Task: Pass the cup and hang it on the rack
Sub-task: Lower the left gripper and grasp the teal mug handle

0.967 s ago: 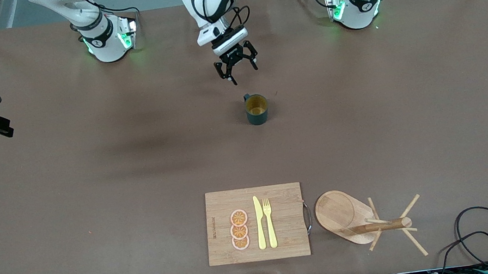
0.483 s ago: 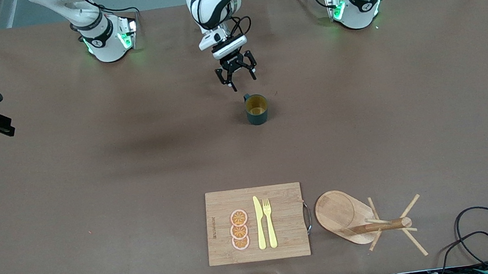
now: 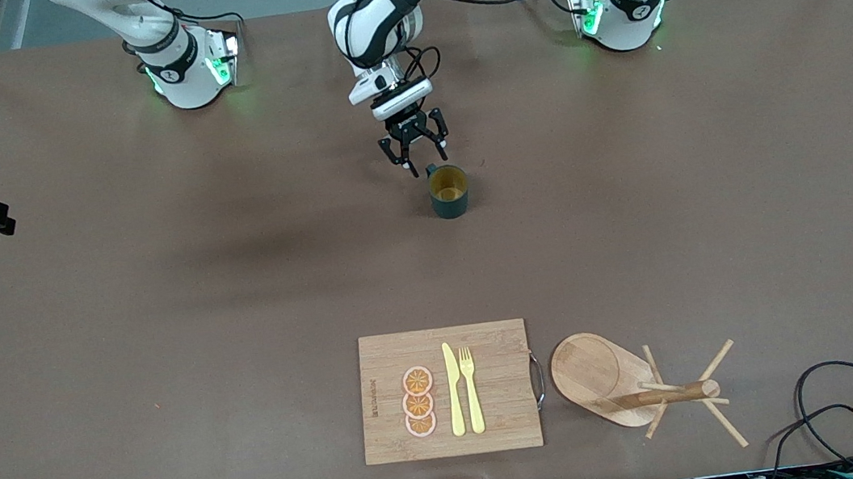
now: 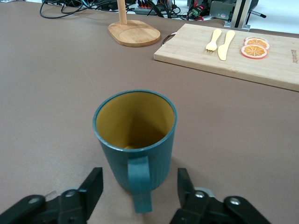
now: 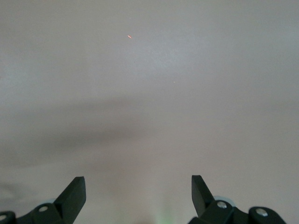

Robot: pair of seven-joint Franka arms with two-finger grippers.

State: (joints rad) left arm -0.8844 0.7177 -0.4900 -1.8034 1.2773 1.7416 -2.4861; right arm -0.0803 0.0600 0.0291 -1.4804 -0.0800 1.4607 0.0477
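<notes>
The cup (image 3: 449,190) is a dark teal mug with a yellow inside, upright mid-table, its handle (image 3: 430,169) turned toward the robots' bases. My left gripper (image 3: 416,155) is low at that handle. In the left wrist view the cup (image 4: 135,135) fills the middle and the handle (image 4: 140,189) sits between the open fingers (image 4: 93,186), with a gap on each side. The rack (image 3: 602,376), a light wooden mug tree, stands near the front edge; its base (image 4: 134,35) shows too. My right gripper (image 3: 1,222) waits open over bare table at the right arm's end (image 5: 138,186).
A bamboo cutting board (image 3: 493,386) lies beside the rack, toward the right arm's end, carrying a yellow knife (image 3: 453,391), a yellow fork (image 3: 471,389) and orange slices (image 3: 419,401). A black cable (image 3: 845,400) loops by the front corner at the left arm's end.
My left gripper has come down and toward the cup, ending at its handle, and its fingers have drawn closer together. The cup has not moved. The right gripper shifted slightly.
</notes>
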